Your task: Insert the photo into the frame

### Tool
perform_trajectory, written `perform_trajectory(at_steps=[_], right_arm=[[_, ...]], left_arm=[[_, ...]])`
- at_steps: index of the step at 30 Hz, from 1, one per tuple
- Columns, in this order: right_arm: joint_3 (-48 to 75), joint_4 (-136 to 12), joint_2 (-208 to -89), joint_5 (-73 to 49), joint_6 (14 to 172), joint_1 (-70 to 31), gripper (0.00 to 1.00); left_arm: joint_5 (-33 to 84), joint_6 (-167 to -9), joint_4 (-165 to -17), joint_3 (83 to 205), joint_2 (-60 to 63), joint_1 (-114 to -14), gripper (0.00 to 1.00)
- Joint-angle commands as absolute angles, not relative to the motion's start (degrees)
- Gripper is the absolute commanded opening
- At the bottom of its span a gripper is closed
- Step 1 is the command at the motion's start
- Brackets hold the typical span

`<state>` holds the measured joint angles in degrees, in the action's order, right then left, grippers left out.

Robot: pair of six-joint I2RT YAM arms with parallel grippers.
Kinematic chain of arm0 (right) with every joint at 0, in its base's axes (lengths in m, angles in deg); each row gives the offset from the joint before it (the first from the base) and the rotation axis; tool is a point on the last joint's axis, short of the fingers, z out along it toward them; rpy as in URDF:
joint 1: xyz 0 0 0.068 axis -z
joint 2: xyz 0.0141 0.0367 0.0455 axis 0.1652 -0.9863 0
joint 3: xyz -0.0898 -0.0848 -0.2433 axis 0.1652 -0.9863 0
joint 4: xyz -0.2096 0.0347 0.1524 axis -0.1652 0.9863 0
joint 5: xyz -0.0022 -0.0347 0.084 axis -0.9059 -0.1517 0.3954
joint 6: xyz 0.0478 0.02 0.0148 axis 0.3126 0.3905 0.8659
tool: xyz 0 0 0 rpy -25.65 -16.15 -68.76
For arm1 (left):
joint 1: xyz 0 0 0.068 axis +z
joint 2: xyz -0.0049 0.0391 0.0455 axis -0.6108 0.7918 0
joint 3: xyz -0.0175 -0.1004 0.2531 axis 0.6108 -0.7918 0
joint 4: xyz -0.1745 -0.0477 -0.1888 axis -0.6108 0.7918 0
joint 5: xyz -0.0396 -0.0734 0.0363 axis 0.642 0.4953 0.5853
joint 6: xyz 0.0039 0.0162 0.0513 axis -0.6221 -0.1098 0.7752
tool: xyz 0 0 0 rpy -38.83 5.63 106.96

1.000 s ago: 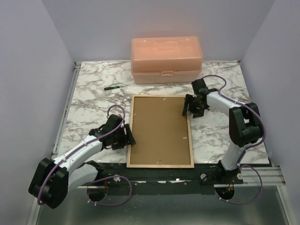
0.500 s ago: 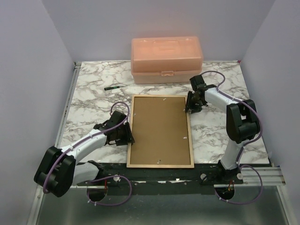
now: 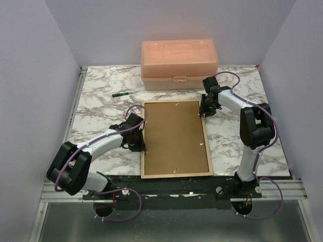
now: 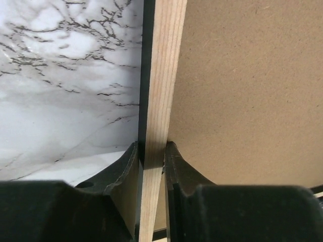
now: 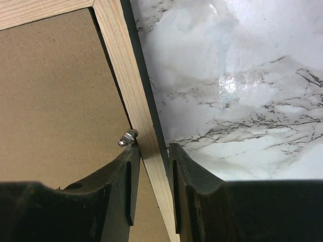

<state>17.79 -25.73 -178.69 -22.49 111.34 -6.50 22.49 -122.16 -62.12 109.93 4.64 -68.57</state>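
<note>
The frame (image 3: 175, 175) lies face down on the marble table (image 3: 98, 108), its light wood back up and a brown fibreboard backing panel (image 3: 174, 136) filling it. My left gripper (image 3: 142, 143) is shut on the frame's left rail (image 4: 164, 65), a finger on each side of the wood. My right gripper (image 3: 203, 108) is part open around the right rail (image 5: 121, 60) near the far right corner, its inner finger beside a small metal clip (image 5: 127, 137). The photo is not in view.
A peach plastic box (image 3: 179, 64) stands at the back of the table, just beyond the frame's far edge. A small dark green pen (image 3: 120, 94) lies at the back left. Grey walls close in both sides.
Both grippers have moved in from the sides to the frame's rails, and the left one has closed on its rail. The frame has shifted a little to the right and away from the near edge.
</note>
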Motion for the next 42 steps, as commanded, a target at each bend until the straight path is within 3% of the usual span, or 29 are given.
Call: perform_trajectory(at_steps=[1, 5, 9, 12, 21, 30, 36, 39, 42], right_arm=[[19.6, -26.55, -181.17, -23.5, 110.87, -6.22, 0.36], [20.9, -27.19, -182.25, -22.43, 111.06, -6.23, 0.39], [21.71, -28.4, -182.55, -23.05, 110.78, -6.22, 0.55], [22.02, -29.6, -182.85, -22.72, 110.23, -6.22, 0.62], [21.64, -30.16, -182.82, -21.09, 109.57, -6.17, 0.62], [16.7, -29.64, -177.14, -24.76, 110.93, -6.22, 0.54], [15.15, -29.82, -176.82, -27.72, 111.57, -6.22, 0.43], [16.19, -30.25, -178.35, -29.58, 111.86, -6.22, 0.31], [17.99, -31.17, -179.96, -30.17, 112.26, -6.22, 0.28]], left_arm=[[17.48, -121.12, -59.75, 108.61, 8.96, -70.25, 0.19], [15.16, -120.98, -59.01, 109.44, 9.89, -71.12, 0.17], [14.37, -120.99, -58.39, 110.07, 10.62, -71.72, 0.13], [13.81, -120.95, -57.96, 110.58, 11.18, -72.08, 0.11], [13.44, -120.69, -57.32, 111.31, 11.89, -72.45, 0.09], [13.37, -120.43, -57.06, 111.71, 12.3, -72.45, 0.07], [13.26, -120.37, -57.05, 111.76, 12.28, -72.44, 0.06], [13.36, -120.09, -57.01, 111.83, 12.38, -72.54, 0.06], [13.26, -119.66, -56.91, 112.02, 12.61, -72.62, 0.02]])
